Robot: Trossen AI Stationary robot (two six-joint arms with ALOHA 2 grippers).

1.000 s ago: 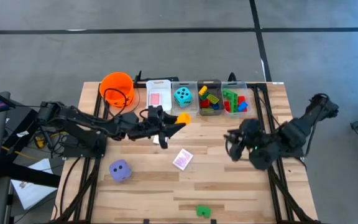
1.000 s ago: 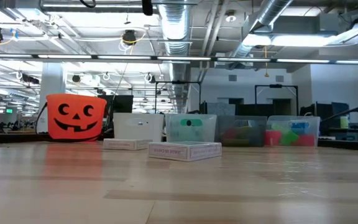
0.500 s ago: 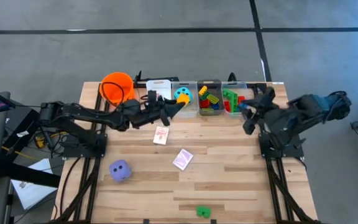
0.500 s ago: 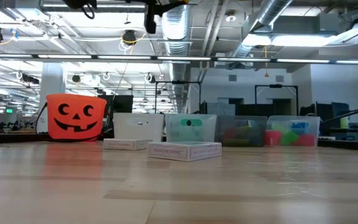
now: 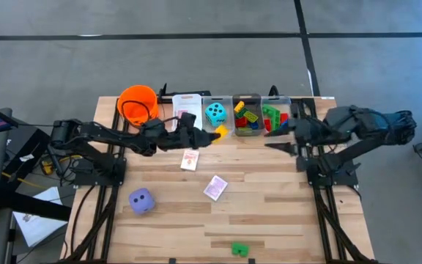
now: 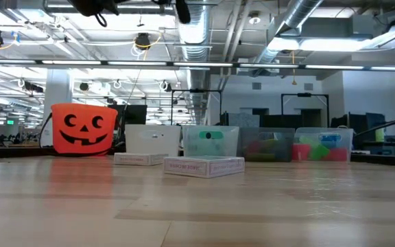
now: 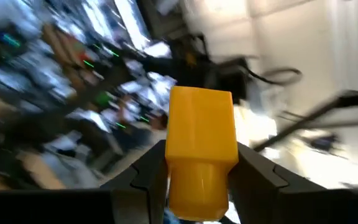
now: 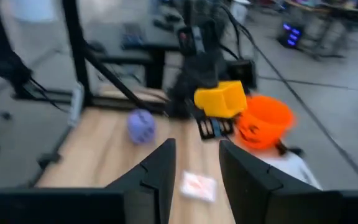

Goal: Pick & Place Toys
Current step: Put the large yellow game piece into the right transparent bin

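On the bench (image 5: pixel 269 213), reading left to right: an orange bucket (image 5: pixel 138 103) with a jack-o'-lantern face at the far left corner; a purple die (image 5: pixel 141 200) loose on the near left boards. The left claw (image 5: pixel 209 135) hung above the bench in front of the bins, clamped on a yellow brick (image 5: pixel 219 131), evidently in transit and not yet dropped. Behind it, a white bin (image 5: pixel 184 110) held a pink-backed card, and the next bin a teal die (image 5: pixel 215 113). Two card packs lay loose mid-bench, one (image 5: pixel 190 159) just below the left claw, the other (image 5: pixel 215 188) nearer the front. Two clear bins (image 5: pixel 261 116) held sorted bricks in mixed colours. A green brick (image 5: pixel 239 249) sat at the front edge. The right claw (image 5: pixel 278 138) hovered empty by the rightmost bin, fingers slightly apart. Judged roughly two-thirds done: purple die, both packs and green brick remained. Lettering on the packs was too faint to read.
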